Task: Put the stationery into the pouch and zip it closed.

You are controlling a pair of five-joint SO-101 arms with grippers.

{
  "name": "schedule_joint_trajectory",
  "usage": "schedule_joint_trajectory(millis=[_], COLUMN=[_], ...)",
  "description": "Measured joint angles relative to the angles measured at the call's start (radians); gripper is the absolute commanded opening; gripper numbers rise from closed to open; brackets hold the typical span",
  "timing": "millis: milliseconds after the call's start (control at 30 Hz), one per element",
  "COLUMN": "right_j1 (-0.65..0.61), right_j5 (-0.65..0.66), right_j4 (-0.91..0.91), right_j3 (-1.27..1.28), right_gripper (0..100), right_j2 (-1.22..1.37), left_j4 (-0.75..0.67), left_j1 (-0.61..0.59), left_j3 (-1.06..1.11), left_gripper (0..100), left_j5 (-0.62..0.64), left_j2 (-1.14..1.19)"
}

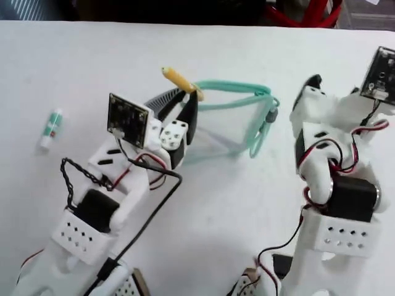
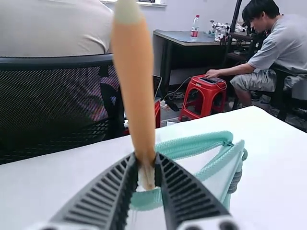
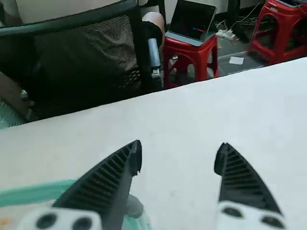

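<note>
**Almost in: pen (image 1: 179,79) at the pouch (image 1: 229,86)**

Clamps the pen in the left gripper (image 1: 185,102), long way pointing to 10 o'clock, low end right at the open rim. Finds the pouch at 3 o'clock from that gripper. Has the right gripper (image 3: 177,153) spread apart.

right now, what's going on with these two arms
The left gripper is shut on an orange pen, holding it at the open mouth of the mint-zippered clear pouch. The right gripper is open beside the pouch's other end, holding nothing. A small white-and-green tube lies on the table, apart from the pouch.
</note>
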Motion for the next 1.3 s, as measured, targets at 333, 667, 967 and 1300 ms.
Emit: schedule_joint_trajectory(millis=[333, 667, 967, 1300], right_j1=[-0.253, -0.258, -0.253, -0.236], right_j5=[-0.074, -0.077, -0.078, -0.078], right_j4=[0.044, -0.043, -0.061, -0.063], right_j3=[-0.014, 0.014, 0.009, 0.017], right_gripper=[24.0, 24.0, 23.8, 23.8], right_j2=[0.13, 0.216, 0.258, 0.262], left_j4=[-0.02, -0.021, -0.014, 0.193], left_j1=[-0.003, -0.003, -0.003, -0.031], left_j3=[-0.018, -0.048, -0.048, -0.084], left_gripper=[2, 2, 18, 18], left_j5=[-0.003, -0.003, -0.003, -0.046], left_j2=[0.106, 0.141, 0.132, -0.118])
